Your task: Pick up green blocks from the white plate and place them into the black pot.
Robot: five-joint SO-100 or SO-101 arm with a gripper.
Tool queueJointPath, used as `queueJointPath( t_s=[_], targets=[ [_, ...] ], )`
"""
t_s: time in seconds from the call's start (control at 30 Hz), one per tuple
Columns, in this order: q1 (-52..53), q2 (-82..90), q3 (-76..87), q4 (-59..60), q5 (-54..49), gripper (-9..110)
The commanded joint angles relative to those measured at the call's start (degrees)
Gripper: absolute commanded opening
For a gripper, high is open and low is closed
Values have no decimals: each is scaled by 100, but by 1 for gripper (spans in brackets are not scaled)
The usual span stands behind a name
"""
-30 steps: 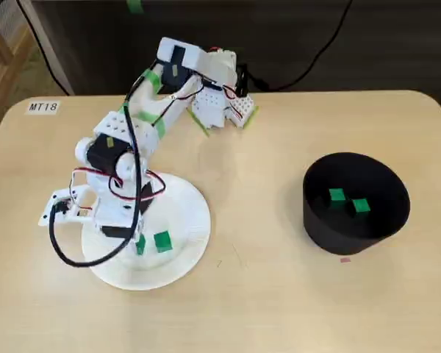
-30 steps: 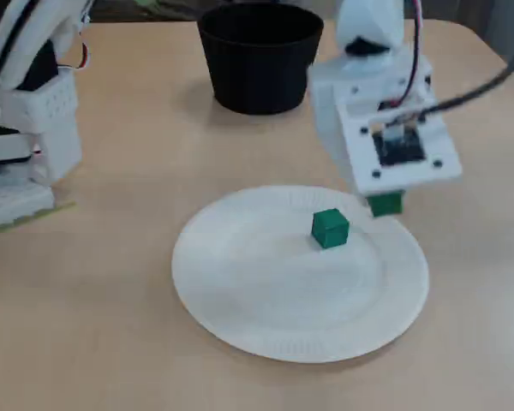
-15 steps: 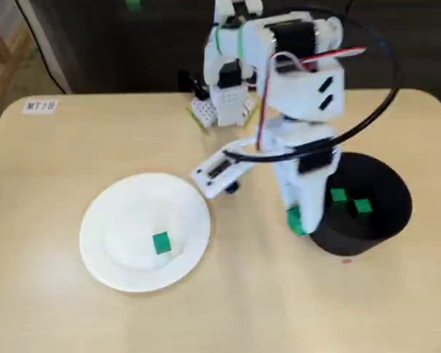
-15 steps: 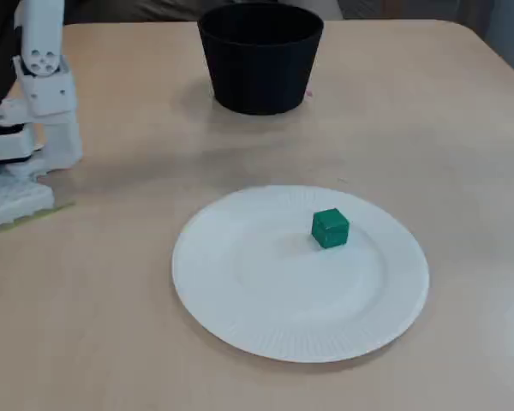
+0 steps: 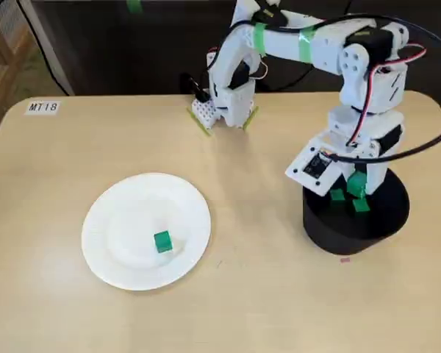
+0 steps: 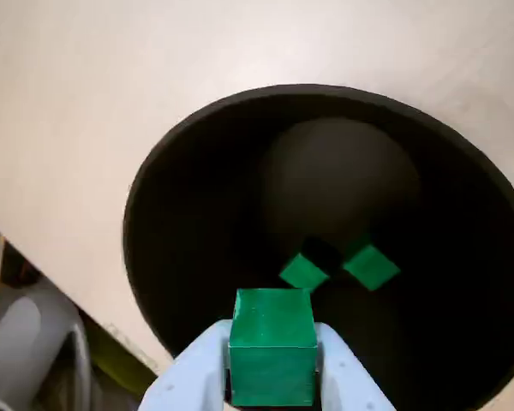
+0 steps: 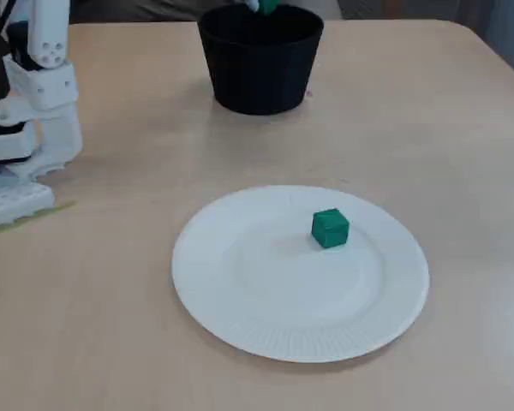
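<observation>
Pot: round black pot (image 5: 350, 234), right of frame, holds two loose green cubes (image 6: 304, 271).
Hand: white two-finger hand (image 6: 272, 381) clamps a small green cube (image 6: 272, 342) over the pot's mouth.
Plate: white paper plate (image 5: 114, 220), lower left, one green cube (image 5: 162, 241).

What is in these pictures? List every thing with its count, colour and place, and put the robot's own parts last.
table: one, light wood, under everything.
plate: one, white, left on the table in a fixed view.
pot: one, black, right on the table in that view.
blocks: four, green; one on the plate, two in the pot, one held over the pot.
label: one, white, reads MT18, far left corner of the table.
arm: one, white with green tape, base at the far edge, reaching over the pot.
tool: one, white, above the pot's opening, shut on one of the blocks.
</observation>
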Motion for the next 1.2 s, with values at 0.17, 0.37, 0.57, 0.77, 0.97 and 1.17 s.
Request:
queueJointPath(
  t_s=[0.17,0.37,0.57,0.77,0.97,1.17],
  targets=[
    [-62,-9,-18,18,-202,19],
    [9,264,-53,0,-378,39],
    [677,615,35,369,-158,-2],
    [3023,2347,2004,369,-756,-2],
    [4685,3340,4175,-1239,-1380,-2],
    [5194,2769,4403,-1872,-1740,-2]
  ],
)
